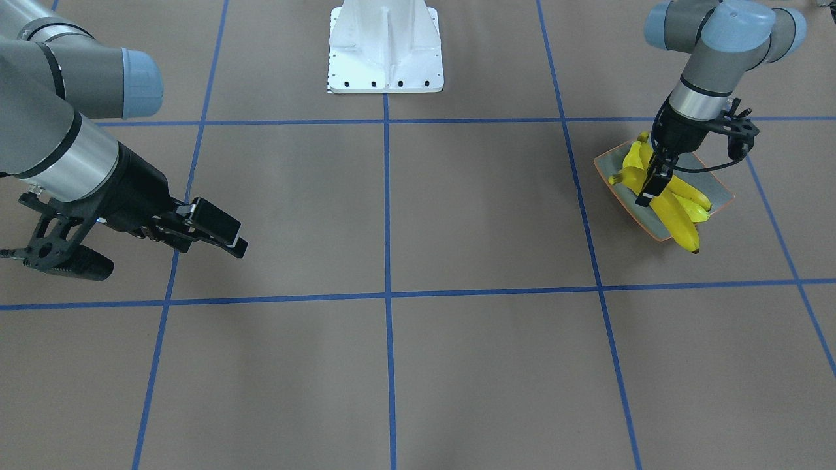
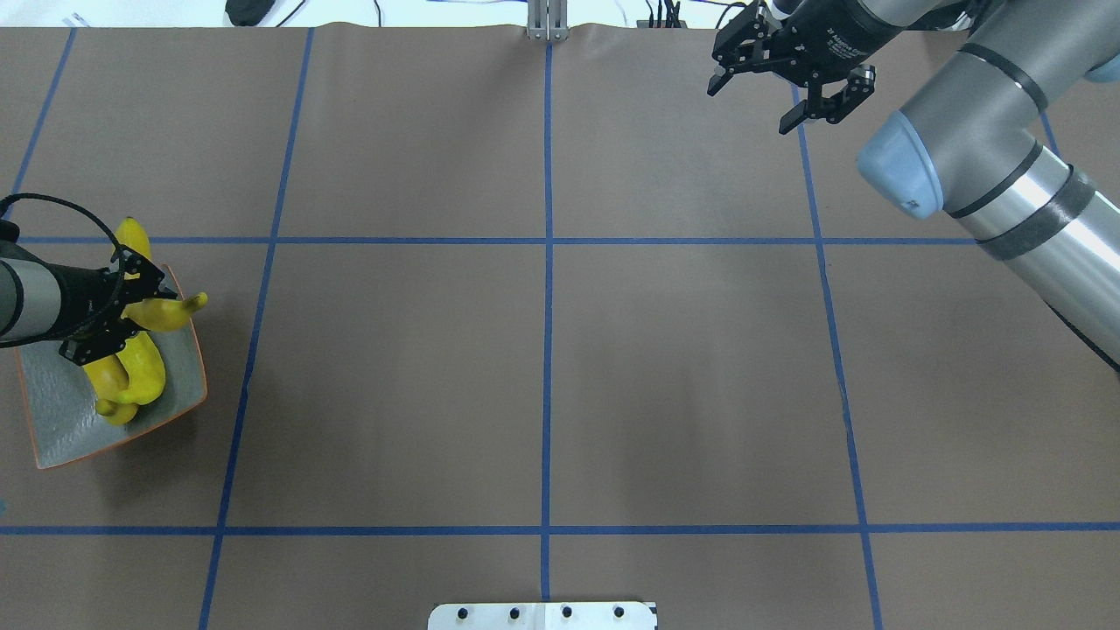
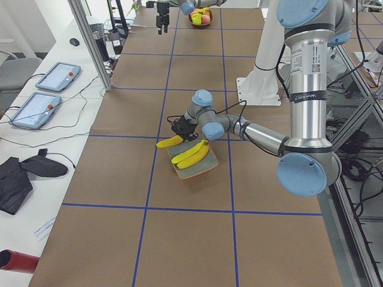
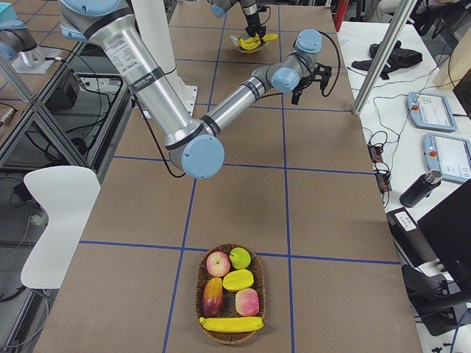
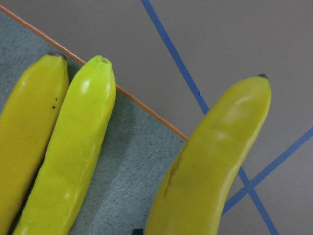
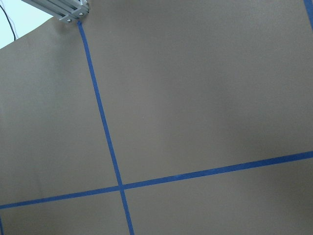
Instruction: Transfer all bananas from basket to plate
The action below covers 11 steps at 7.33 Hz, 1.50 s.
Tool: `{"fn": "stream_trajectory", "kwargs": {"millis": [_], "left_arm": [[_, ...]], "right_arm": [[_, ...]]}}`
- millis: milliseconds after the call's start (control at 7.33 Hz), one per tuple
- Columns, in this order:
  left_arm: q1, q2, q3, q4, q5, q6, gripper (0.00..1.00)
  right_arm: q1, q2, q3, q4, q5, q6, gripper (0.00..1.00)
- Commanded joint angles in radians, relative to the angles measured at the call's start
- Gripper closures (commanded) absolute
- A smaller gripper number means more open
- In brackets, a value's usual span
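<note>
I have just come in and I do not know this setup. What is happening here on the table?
The left gripper seems to grip a banana over the edge of the plate, where other bananas already lie. The right gripper hangs open over the table, far away. Another banana lies in the basket with other fruit.

left tool point(image 2: 129, 311) clasping banana point(image 2: 171, 313) above plate point(image 2: 61, 420), right tool point(image 2: 751, 107) spread wide

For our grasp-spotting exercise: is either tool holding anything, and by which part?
The left tool seems shut on a banana around its middle, its tip jutting past the plate rim. The right tool is open and empty.
</note>
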Motion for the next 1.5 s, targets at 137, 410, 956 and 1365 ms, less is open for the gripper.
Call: {"fn": "stream_trajectory", "kwargs": {"millis": [137, 410, 956, 1365], "left_arm": [[0.027, 0.024, -0.002, 0.006, -0.007, 0.005, 1.00], [0.038, 0.025, -0.004, 0.006, -0.001, 0.007, 1.00], [0.035, 0.068, -0.050, 0.006, 0.001, 0.028, 0.00], [0.006, 0.082, -0.124, 0.010, -0.037, 0.050, 0.00]], "right_arm": [[-0.005, 0.001, 0.000, 0.000, -0.001, 0.001, 0.00], [-0.005, -0.001, 0.000, 0.001, 0.000, 0.001, 0.00], [-0.005, 0.002, 0.000, 0.000, -0.002, 0.001, 0.00], [0.000, -0.001, 0.002, 0.001, 0.002, -0.002, 0.00]]}}
